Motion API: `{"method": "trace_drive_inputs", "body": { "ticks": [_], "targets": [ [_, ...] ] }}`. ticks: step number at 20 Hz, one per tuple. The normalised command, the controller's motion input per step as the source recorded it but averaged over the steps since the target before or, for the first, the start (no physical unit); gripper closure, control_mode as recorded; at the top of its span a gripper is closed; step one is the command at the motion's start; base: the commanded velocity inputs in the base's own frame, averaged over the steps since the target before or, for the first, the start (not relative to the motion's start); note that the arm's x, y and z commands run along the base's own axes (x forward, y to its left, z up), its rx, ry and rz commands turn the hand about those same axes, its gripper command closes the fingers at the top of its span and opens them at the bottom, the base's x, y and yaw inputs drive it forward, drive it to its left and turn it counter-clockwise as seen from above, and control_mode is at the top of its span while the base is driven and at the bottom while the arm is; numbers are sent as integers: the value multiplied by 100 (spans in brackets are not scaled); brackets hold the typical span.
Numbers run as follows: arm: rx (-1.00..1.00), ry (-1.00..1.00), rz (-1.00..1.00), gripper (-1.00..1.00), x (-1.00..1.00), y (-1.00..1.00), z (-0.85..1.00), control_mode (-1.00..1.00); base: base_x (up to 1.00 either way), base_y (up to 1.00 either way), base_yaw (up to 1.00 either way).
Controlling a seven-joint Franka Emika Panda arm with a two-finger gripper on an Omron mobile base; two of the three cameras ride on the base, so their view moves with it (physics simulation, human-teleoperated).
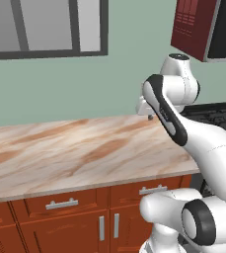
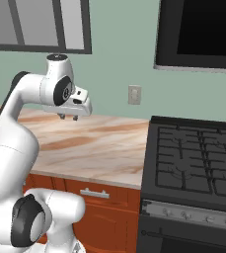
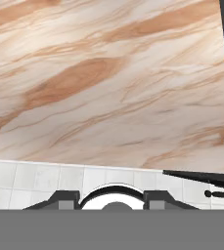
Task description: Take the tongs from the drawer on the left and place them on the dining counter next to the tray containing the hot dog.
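Overhead, the wall-side counter (image 1: 60, 148) of beige stone with brown veins spread under the arm, its top bare where the pictures showed it. To the arm's right stood a black stove (image 2: 198, 163) with dark grates, touching the counter's end, and above it hung a dark-screened appliance (image 2: 203, 34). A grey-framed window (image 1: 45, 27) sat in the green wall behind, and a small white outlet (image 2: 134, 94) showed on that wall in the right base view.

Below the stone ran red-brown cabinet fronts — a wide drawer (image 1: 60, 202) with a silver bar handle on the left, shut, and a narrower like drawer (image 1: 151, 190) beside it, also shut. What lay inside either could not be told.

The gripper (image 2: 68, 117) hung high near the counter's front edge, well clear of the stone, touching nothing. Its fingers (image 2: 75, 117) showed as short dark stubs — apart by a modest gap, with nothing between them.
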Motion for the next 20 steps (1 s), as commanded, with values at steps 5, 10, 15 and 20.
{"method": "trace_drive_inputs", "body": {
  "ticks": [5,10,15,20],
  "targets": [
    [0,-2,0,-100,-20,1,0,-100,0,0,0],
    [-3,-16,9,-100,-88,36,0,-100,0,0,0],
    [-12,-17,18,-100,-96,62,0,-100,0,0,0],
    [-27,-17,31,-100,-64,97,0,-100,0,0,0]
  ]
}}
